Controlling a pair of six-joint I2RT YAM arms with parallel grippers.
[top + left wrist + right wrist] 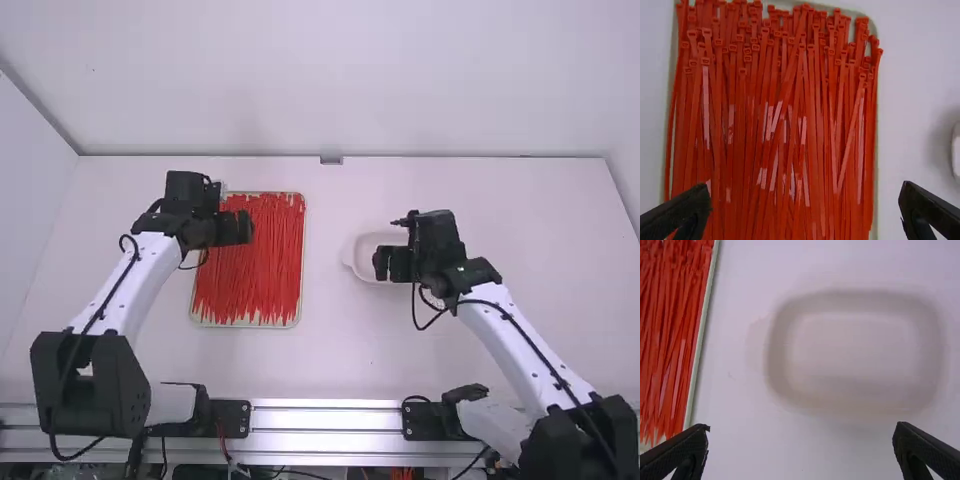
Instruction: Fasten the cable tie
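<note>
Nothing's been picked up yet, as far as I can tell. All the orange cable ties point(775, 125) lie heaped in the tray point(245, 323), with their heads mostly bunched at the tray's far end. The left gripper point(805, 215) hovers over that far end, fingers spread wide and holding nothing. The right gripper point(800, 450) is off to the tray's right, over a shallow white dish point(855, 355) that sits near the tray without touching it. It's wide open and empty too.

I'd say the step here is getting one single tie out of the pile, which looks like the fiddly bit. They're stacked and crossing each other, so a wide grab probably drags up a clump. I'd narrow the jaws first and go for one of the slanted ties lying on top. Pinch it near the head and lift slowly so its neighbours slide off.
</note>
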